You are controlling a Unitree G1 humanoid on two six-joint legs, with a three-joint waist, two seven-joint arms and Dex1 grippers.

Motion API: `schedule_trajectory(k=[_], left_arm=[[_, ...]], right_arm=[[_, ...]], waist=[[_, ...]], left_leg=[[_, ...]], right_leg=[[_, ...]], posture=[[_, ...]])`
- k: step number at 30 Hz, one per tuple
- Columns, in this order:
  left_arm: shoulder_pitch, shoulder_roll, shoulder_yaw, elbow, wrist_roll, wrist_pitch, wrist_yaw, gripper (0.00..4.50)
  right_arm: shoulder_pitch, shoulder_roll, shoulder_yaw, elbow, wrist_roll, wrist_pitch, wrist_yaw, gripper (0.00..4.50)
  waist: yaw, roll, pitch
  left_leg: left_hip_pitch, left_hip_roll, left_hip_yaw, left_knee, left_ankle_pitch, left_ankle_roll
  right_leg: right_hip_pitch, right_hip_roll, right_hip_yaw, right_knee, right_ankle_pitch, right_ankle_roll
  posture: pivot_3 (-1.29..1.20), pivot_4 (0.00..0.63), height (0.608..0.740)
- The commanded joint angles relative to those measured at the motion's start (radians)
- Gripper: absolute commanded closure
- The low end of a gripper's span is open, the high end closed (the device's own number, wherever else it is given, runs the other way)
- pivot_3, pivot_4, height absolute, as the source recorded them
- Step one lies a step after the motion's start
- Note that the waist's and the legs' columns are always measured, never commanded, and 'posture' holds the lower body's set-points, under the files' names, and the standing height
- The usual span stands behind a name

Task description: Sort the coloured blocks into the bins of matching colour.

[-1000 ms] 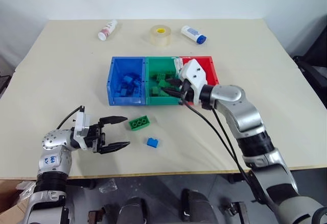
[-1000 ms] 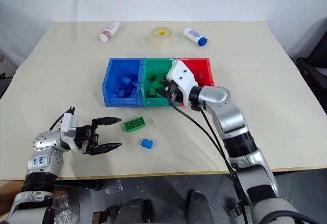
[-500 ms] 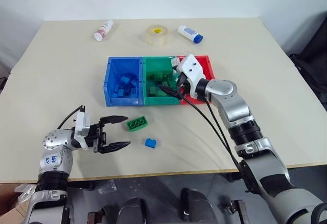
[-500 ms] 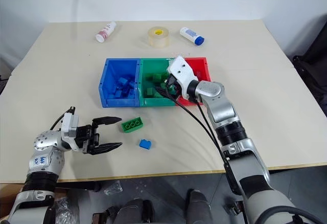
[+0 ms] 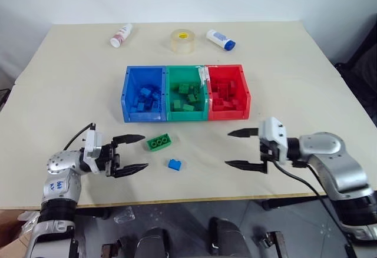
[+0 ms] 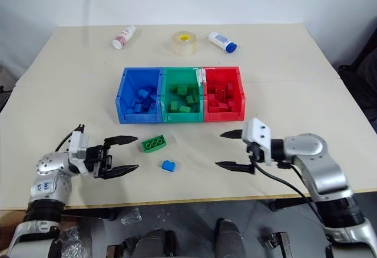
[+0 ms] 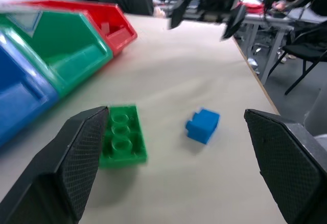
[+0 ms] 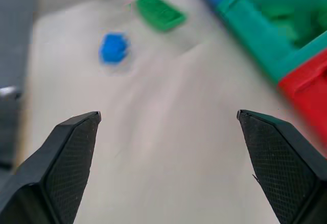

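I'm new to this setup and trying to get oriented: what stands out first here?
The joined bins, blue, green and red, sit mid-table with bricks inside. In front of them a green brick and a blue brick lie loose on the table, flanked by the left gripper and right gripper, both with jaws open.

Both grippers, left [image 5: 134, 152] and right [image 5: 238, 148], hover with jaws spread.

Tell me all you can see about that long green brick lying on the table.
The green brick is a small, glossy plastic toy piece, flat and oblong, with three round hollow tubes in a row on its underside. It lies flat and a little askew on the bare table, underside up, just in front of the blue bin's right end but apart from it. A smaller blue brick sits nearby, not touching. The left hand is open beside it, not touching.
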Motion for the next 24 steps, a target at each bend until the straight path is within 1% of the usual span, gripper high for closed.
schedule_trajectory(k=[1,3,6,9,11,14,16,20,24], left_arm=[[0.119,0.025,0.062,-0.163,-0.010,0.024,0.098,0.00],[0.208,0.028,0.088,-0.256,-0.008,0.045,0.161,0.00],[0.396,0.014,0.163,-0.430,-0.023,0.057,0.262,0.00],[0.518,0.011,0.213,-0.527,-0.039,0.065,0.309,0.00],[0.564,0.012,0.230,-0.561,-0.044,0.070,0.327,0.00],[0.666,0.002,0.257,-0.634,-0.034,0.068,0.359,0.00],[0.686,0.000,0.254,-0.664,-0.031,0.066,0.376,0.00],[0.685,-0.011,0.198,-0.742,0.017,0.085,0.452,0.00],[0.653,0.000,0.125,-0.791,0.075,0.105,0.505,0.00]], right_arm=[[-0.013,-0.022,-0.039,0.025,0.048,-0.040,0.072,0.03],[-0.032,-0.019,-0.046,0.058,0.067,-0.043,0.100,0.03],[-0.086,-0.014,-0.028,0.145,0.057,-0.069,0.157,0.03],[-0.133,0.005,-0.018,0.214,0.064,-0.087,0.206,0.03],[-0.155,0.017,-0.016,0.246,0.071,-0.094,0.230,0.03],[-0.197,0.030,0.001,0.320,0.073,-0.126,0.305,0.03],[-0.215,0.035,0.007,0.345,0.081,-0.129,0.333,0.03],[-0.233,0.021,0.041,0.372,0.107,-0.155,0.354,0.03],[-0.248,0.023,0.051,0.386,0.090,-0.163,0.350,0.03]], waist=[[-0.003,0.000,0.000],[0.000,0.000,0.000],[0.001,0.000,0.000],[0.008,0.000,0.000],[0.013,0.000,0.000],[0.012,0.000,0.000],[0.011,0.000,0.000],[0.011,0.000,0.000],[0.011,0.000,0.000]], left_leg=[[0.000,0.000,0.000,0.000,0.000,0.000],[0.000,0.001,0.000,0.000,0.000,0.000],[0.000,0.001,0.000,0.000,-0.001,0.000],[0.001,0.001,0.000,0.000,-0.001,0.000],[0.001,0.001,0.000,0.001,-0.001,0.000],[0.001,0.001,0.000,0.001,-0.001,0.000],[0.001,0.001,0.000,0.001,-0.002,0.000],[0.001,0.001,0.000,0.001,-0.002,0.000],[0.001,0.001,0.001,0.001,-0.002,0.000]], right_leg=[[0.000,0.000,0.000,0.000,0.000,0.000],[0.000,0.000,0.000,0.000,0.000,0.000],[0.000,0.000,0.001,-0.001,0.000,0.000],[0.000,0.000,0.001,-0.002,0.000,0.000],[0.000,0.000,0.001,-0.004,0.000,-0.001],[0.000,0.000,0.000,-0.004,0.000,-0.002],[0.000,0.000,0.000,-0.004,0.000,-0.002],[0.000,0.000,0.000,-0.004,0.000,-0.002],[0.000,0.000,0.000,-0.002,0.000,-0.002]], posture=[[0.00,0.150,0.740],[0.00,0.150,0.740],[0.00,0.150,0.740],[0.00,0.150,0.740],[0.00,0.150,0.740],[0.00,0.150,0.740],[0.00,0.150,0.740],[0.00,0.150,0.740],[0.00,0.150,0.740]])
